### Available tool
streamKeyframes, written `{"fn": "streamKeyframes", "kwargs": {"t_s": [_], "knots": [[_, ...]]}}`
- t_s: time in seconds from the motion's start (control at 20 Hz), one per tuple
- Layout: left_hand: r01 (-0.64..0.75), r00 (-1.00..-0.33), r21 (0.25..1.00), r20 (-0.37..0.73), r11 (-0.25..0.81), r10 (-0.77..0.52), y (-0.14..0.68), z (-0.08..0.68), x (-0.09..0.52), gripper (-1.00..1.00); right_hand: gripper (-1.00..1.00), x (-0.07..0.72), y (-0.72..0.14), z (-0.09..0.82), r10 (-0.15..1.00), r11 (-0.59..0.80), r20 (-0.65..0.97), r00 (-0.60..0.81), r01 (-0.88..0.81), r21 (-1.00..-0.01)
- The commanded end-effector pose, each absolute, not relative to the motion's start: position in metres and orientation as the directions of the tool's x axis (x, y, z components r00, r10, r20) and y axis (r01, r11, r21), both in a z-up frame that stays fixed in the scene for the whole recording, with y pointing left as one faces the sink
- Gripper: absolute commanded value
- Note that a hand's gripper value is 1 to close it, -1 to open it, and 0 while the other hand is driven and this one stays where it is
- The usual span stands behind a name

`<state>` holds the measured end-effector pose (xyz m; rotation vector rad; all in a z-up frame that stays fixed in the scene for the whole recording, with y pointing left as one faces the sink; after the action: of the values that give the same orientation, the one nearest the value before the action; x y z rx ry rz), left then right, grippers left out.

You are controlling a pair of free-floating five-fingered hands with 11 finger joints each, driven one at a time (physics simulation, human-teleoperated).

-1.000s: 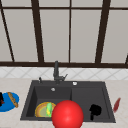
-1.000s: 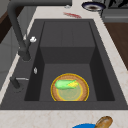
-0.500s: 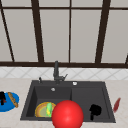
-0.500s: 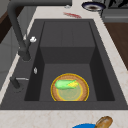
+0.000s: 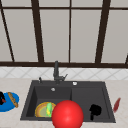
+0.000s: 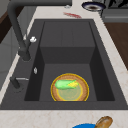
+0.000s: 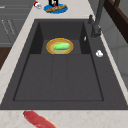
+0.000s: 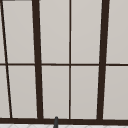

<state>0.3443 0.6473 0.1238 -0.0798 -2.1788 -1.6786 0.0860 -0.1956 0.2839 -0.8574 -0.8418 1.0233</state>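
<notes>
Yellow bowl with green vegetable [image 6: 65,84] sits in sink [image 6: 67,32]; right hand [image 5: 95,110] fingers perhaps curled, unclear.

Big window [image 5: 70,30] w/ dark brown frame is filling the wall behind the sink; pale, even light is coming thru frosted-looking panes; thick mullions [image 8: 37,60] are running vertically, thinner bars [image 8: 70,64] are crossing btwn them; dark sill [image 5: 65,65] is running along the bottom; below it a pale tiled backsplash [image 5: 25,72] w/ diamond pattern is sitting; countertop [image 5: 15,85] is showing as light beige stone, speckled, wrapping round a black sink [image 5: 107,100]; in side views, grey cabinet fronts [image 7: 10,25] and brown wood floor [image 6: 117,37] are showing beyond the counter edge.
</notes>
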Motion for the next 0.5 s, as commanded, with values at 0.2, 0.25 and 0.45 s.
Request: {"fn": "streamKeyframes", "kwargs": {"t_s": [0.2,0.25,0.45], "knots": [[0.247,-0.928,0.922,0.314,0.299,-0.202,0.652,0.146,0.334,-1.0,0.0,0.086,-0.196,0.284,0.94,0.279,0.179,0.29,-0.356,-0.892],[0.241,-0.927,0.923,0.31,0.299,-0.209,0.652,0.146,0.334,-1.0,0.0,0.086,-0.196,0.284,0.94,0.279,0.179,0.29,-0.356,-0.892],[0.267,-0.929,0.918,0.326,0.293,-0.175,0.652,0.149,0.335,-1.0,0.0,0.086,-0.196,0.284,0.94,0.279,0.179,0.29,-0.356,-0.892]]}}
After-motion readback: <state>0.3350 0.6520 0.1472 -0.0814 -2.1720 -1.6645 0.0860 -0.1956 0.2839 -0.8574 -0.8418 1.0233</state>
